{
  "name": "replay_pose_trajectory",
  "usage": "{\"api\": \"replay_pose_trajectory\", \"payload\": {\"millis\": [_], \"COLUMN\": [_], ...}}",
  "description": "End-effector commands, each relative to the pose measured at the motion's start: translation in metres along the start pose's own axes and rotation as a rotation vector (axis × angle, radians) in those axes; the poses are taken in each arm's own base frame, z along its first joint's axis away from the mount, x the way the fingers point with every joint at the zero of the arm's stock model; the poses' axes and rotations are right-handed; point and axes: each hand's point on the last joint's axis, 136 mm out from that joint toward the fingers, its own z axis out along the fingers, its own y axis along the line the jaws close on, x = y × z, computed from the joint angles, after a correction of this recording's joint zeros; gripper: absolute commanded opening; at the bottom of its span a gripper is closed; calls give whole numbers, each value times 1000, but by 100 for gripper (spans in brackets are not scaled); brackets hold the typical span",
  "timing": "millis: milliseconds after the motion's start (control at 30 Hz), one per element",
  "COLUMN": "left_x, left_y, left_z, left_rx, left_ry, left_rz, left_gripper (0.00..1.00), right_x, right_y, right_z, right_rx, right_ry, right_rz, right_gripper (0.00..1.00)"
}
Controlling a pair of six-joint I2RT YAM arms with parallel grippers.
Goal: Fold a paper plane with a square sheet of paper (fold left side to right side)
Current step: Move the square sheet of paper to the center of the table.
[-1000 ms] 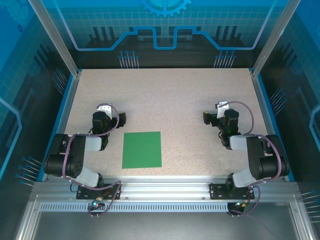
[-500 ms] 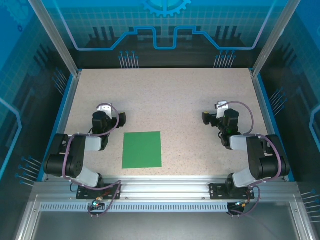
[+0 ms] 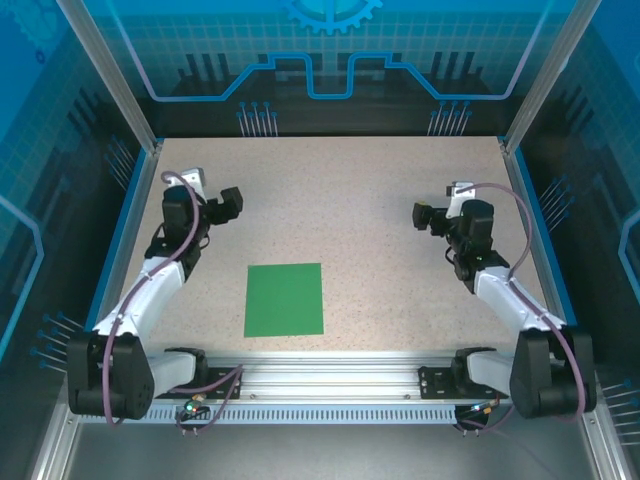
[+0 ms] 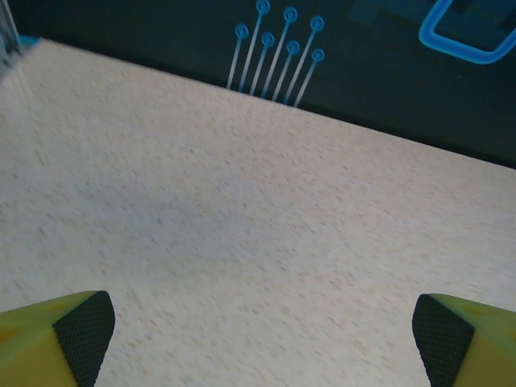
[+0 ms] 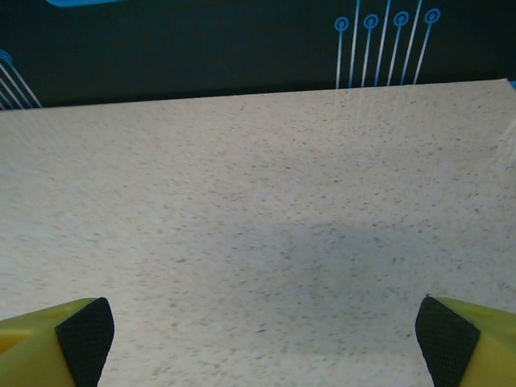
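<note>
— So, where's the paper sitting?

— I've got the square sheet of paper lying flat on the bench, toward the near edge and a little left of centre. Its sides run about parallel with the bench's edges. I can see no crease, so by my reading the first fold is not yet begun.

— Why squared up like that?

— My guess is that it keeps the left-to-right fold simple. Carry the left edge straight across and it should land on the right edge without twisting the sheet.

— And the grippers?

— Both are well apart from it. The left gripper is out to the sheet's left and farther back. The right gripper is out to its right, also farther back. Each is spread wide with nothing between its pads. Both wrist views look past the fingertips at bare speckled bench and the dark far wall.

— Why out there?

— I'd say it leaves the overhead view of the sheet unblocked, and wide jaws are ready for either edge. The left one is nearer the edge that must lift. Thin paper lying flat is hard to pinch, so I'd come in low at a corner.
</note>
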Motion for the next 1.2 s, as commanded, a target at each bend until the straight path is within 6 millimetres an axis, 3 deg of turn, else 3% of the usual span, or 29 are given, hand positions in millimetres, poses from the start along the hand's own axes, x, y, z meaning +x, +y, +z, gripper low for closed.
{"api": "replay_pose_trajectory", "payload": {"millis": [0, 200, 400, 500, 633, 800, 1167], "left_x": [62, 121, 195, 222, 248, 268, 295], "left_y": [-9, -46, -77, -84, -86, -93, -111], "left_z": [-19, -49, -64, -63, -59, -51, -29], "left_rx": [-21, -45, -13, -6, -19, -32, -52], "left_ry": [332, 625, 866, 950, 1028, 1068, 1102], "left_rz": [-82, 46, 134, 158, 182, 243, 324], "left_gripper": [99, 97, 85, 75, 61, 51, 39], "right_x": [28, 34, 44, 47, 50, 53, 55], "right_y": [24, 55, 55, 56, 55, 54, 51], "right_z": [-18, -43, -49, -49, -50, -53, -60], "right_rx": [-39, -74, -53, -47, -37, -27, -15], "right_ry": [170, 230, 255, 267, 279, 287, 289], "right_rz": [107, 77, 74, 76, 69, 66, 64], "right_gripper": [100, 100, 100, 100, 100, 100, 100]}}
